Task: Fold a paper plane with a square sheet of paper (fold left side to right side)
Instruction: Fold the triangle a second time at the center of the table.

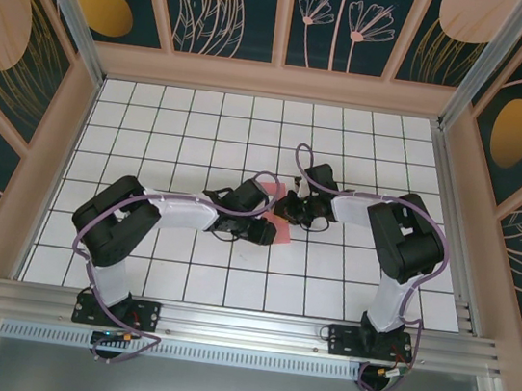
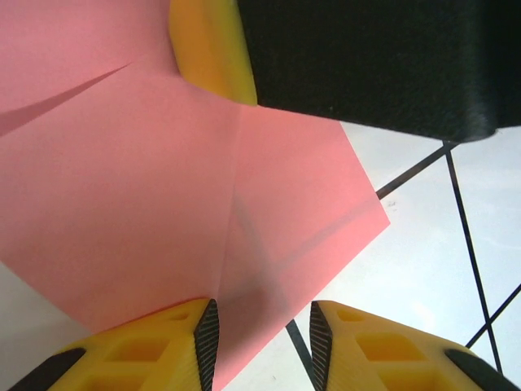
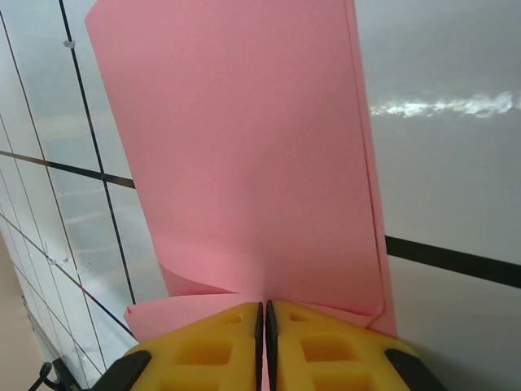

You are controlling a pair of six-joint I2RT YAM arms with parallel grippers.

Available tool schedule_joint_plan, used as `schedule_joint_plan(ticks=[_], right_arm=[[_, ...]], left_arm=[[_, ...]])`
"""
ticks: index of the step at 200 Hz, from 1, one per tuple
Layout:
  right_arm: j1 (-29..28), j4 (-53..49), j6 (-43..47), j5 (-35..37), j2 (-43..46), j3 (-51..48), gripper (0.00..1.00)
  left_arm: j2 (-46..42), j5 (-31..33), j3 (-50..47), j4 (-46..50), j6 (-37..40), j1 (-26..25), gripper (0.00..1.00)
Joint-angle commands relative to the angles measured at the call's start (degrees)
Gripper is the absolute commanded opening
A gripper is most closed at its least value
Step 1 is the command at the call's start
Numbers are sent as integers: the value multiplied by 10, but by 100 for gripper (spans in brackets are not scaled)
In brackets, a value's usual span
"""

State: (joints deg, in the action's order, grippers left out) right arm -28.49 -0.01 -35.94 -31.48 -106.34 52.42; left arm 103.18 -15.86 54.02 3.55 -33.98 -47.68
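The top view takes in both arms at once: the left arm (image 1: pixel 156 212) and right arm (image 1: pixel 388 228) each bend inward from their bases and meet low over the middle of the table (image 1: pixel 202 129), with the square sheet of paper (image 1: pixel 280 232) a small pink patch between the two wrists.

The right wrist view shows what the top view cannot. The right pincer (image 3: pixel 264 314) has its yellow fingers pressed together on the near edge of the sheet (image 3: pixel 244 163), which rises away from them in a doubled, curling layer above the table's grid.

In the left wrist view the left pincer (image 2: pixel 262 346) stands with its fingers apart. The sheet (image 2: pixel 163 187) lies creased just ahead of it, one edge running into the gap by the left pad (image 2: pixel 207 338); whether it touches, I cannot tell. A yellow finger (image 2: pixel 207 49) of the other arm overlaps the sheet's far side
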Motion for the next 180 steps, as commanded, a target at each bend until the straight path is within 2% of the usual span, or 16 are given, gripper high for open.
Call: schedule_joint_plan(ticks=[1,104,180], right_arm=[[1,-52,16,34,-27,-17,14],[2,-59,21,35,-28,-12,14],[3,-64,26,34,-34,-2,14]], left_arm=[[14,7,-10,1,-8,-3,38],[5,-22,-43,42,29,-23,38],[-43,-30,-110,34,1,-35,36]])
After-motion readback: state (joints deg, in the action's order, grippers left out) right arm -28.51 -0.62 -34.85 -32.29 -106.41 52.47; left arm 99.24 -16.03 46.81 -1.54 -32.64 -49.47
